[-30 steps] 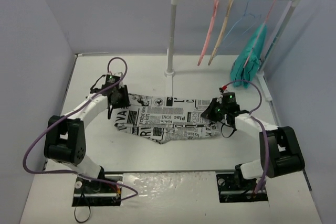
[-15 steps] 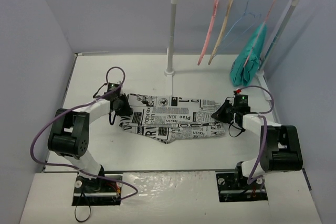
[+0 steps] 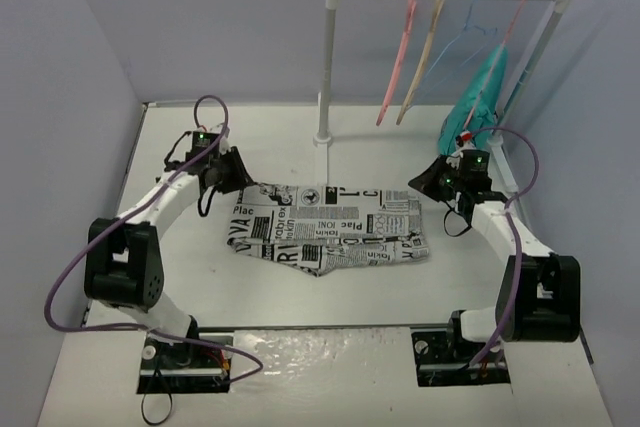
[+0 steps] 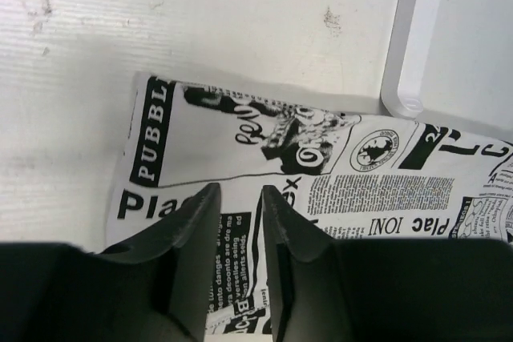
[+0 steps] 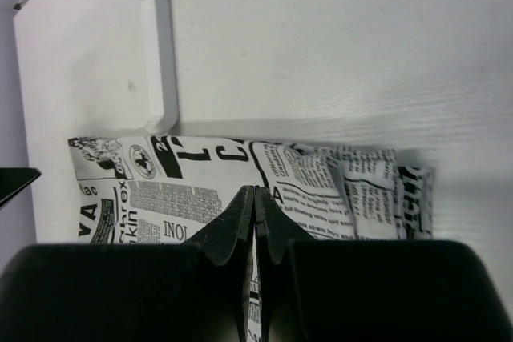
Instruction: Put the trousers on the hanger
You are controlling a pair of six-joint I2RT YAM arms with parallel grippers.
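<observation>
The trousers (image 3: 330,227), white with black newspaper print, lie folded flat on the table between the arms. They also show in the left wrist view (image 4: 321,166) and the right wrist view (image 5: 200,174). My left gripper (image 3: 228,173) hovers over their left end with its jaws a little apart and empty (image 4: 238,190). My right gripper (image 3: 432,179) hovers over their right end with its fingers pressed together and nothing between them (image 5: 254,191). The pink hanger (image 3: 400,52) hangs on the rail at the back, apart from both grippers.
The white rail stand (image 3: 328,67) has its base foot (image 3: 322,139) just behind the trousers. A tan hanger (image 3: 424,52), a thin blue wire hanger (image 3: 472,27) and a teal garment (image 3: 478,102) also hang on the rail. Grey walls close in both sides.
Both grippers were down at the two ends of the trousers; they have now risen and drawn back off the cloth. The trousers still lie flat, about as spread out as before.
</observation>
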